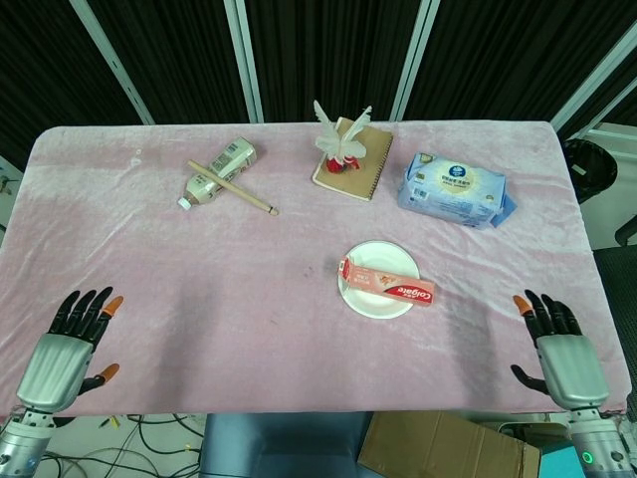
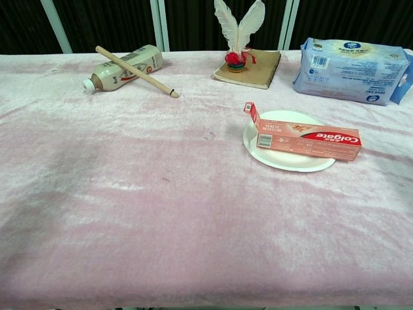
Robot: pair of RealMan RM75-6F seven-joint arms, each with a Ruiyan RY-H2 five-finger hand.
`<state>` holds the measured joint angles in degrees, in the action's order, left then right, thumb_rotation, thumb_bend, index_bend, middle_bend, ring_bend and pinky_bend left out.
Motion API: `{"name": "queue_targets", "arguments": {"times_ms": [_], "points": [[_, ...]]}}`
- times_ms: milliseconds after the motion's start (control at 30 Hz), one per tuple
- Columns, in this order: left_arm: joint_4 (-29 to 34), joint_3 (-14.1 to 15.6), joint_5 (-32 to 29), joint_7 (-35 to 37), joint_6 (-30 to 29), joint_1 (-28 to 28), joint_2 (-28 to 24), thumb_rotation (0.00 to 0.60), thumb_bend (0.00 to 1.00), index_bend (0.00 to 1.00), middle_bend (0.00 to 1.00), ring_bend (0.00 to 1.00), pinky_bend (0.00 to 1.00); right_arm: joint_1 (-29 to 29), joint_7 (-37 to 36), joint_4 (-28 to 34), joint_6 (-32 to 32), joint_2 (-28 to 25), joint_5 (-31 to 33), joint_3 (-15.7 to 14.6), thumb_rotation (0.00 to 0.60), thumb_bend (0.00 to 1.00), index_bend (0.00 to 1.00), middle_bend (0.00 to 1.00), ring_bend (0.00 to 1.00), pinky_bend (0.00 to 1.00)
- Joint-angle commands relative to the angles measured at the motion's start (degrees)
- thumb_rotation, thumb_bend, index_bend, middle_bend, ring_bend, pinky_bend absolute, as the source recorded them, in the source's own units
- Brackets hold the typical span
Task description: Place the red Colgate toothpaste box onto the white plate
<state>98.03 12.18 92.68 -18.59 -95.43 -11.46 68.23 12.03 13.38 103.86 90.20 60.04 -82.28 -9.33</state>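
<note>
The red Colgate toothpaste box (image 1: 388,282) (image 2: 308,141) lies flat across the white plate (image 1: 376,299) (image 2: 288,161), its right end overhanging the rim and its left flap standing open. Nothing touches it. My right hand (image 1: 562,349) hovers at the table's near right edge, fingers spread, holding nothing, well away from the plate. My left hand (image 1: 68,345) is at the near left edge, fingers apart and empty. Neither hand shows in the chest view.
A lying bottle (image 1: 221,169) with a wooden stick (image 1: 232,186) across it sits at the back left. A notebook (image 1: 352,157) with a feather ornament (image 1: 340,141) is at the back centre. A blue wipes pack (image 1: 455,188) lies back right.
</note>
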Motion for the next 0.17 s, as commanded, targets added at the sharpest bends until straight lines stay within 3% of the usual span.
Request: {"name": "queue_targets", "arguments": {"times_ms": [33,167], "points": [[-3.0,-0.6,0.6,1.1,-1.3,1.6,0.5,0.600,0.00,0.00,0.00,0.00,0.00,-3.6,-3.9,-5.0,4.0,-0.5,-2.8,-0.5,0.600,0.13,0.00,0.00,0.00,0.07],[-4.8,-1.3,0.3,1.8,-1.3,2.4,0.9,0.600,0.00,0.00,0.00,0.00,0.00,-5.2,-7.6,-7.9,6.3,0.1,-3.5,0.7,0.600,0.14,0.00,0.00,0.00,0.07]]}}
